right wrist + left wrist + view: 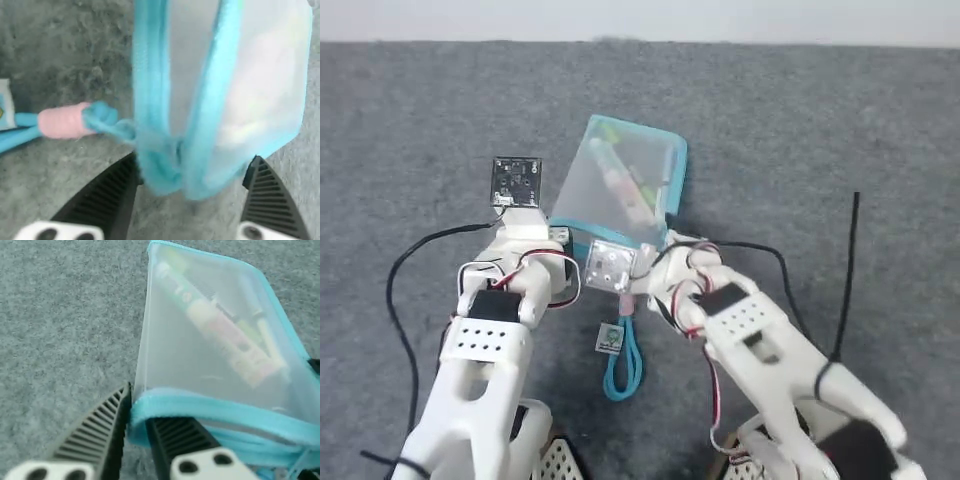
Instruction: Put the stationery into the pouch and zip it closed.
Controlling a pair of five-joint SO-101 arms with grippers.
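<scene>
**Item 1, pouch** [620, 195]. Translucent with blue edging. It lies on the grey table [820, 120] between the two arms, its near edge toward both grippers.

**Item 2, stationery** [225, 332]. Pens and markers, inside the pouch and visible through its wall. We judge the loading step done.

**Item 3, left gripper** [137, 412]. Closed. Its ribbed fingers pinch the blue hem at one corner of the pouch.

**Item 4, right gripper** [194, 162]. Spread wide, with its fingers on either side of the pouch's other end. One finger touches the blue edge and the other stands apart from the pouch. It has hold of nothing.

**Item 5, pull cord** [107, 122]. A blue loop with a pink sleeve [62, 120] and a small tag [610, 338]. It trails from the zip end, just beside the right gripper, back across the table toward the arm bases.

**Item 6, zip.** We cannot tell how far it is drawn shut.

**Hazards, in our judgement:**
- If the right gripper closes where it stands, it may catch the pouch wall and not the cord. The zip would then not travel.
- The left pinch holds only a thin strip of hem. A hard pull on the cord could tear the corner free and drag the whole pouch along.
- The cord is limp and lies flat on the table, so the fingers may scrape the surface or slide off it.
- If the pouch tilts while the mouth is open, the pens could slide out.
</scene>
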